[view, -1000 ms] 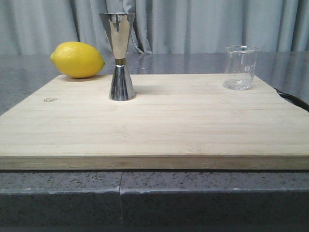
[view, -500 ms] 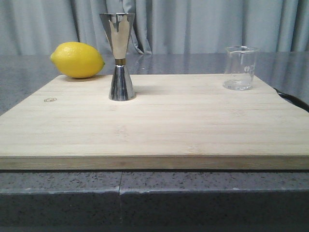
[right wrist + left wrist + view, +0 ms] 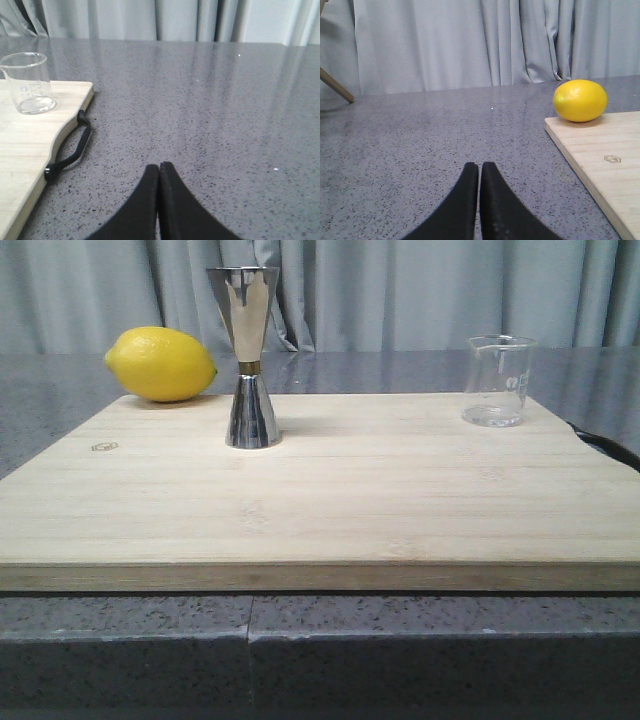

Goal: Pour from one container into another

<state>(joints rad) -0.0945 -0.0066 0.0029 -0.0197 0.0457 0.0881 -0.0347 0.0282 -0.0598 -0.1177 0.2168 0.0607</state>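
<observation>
A wooden cutting board (image 3: 320, 500) lies on the grey speckled bench (image 3: 40, 410). The steel jigger (image 3: 248, 360) stands upright on the board's far left part, its open cup facing up; its contents cannot be seen. The clear glass beaker (image 3: 497, 380) stands upright near the far right corner, apparently empty. A lemon (image 3: 160, 363) rests at the board's far left edge. The left tool (image 3: 479, 172) and right tool (image 3: 159, 172) both have their fingers pressed together, holding nothing, over bare bench beside the board.
</observation>
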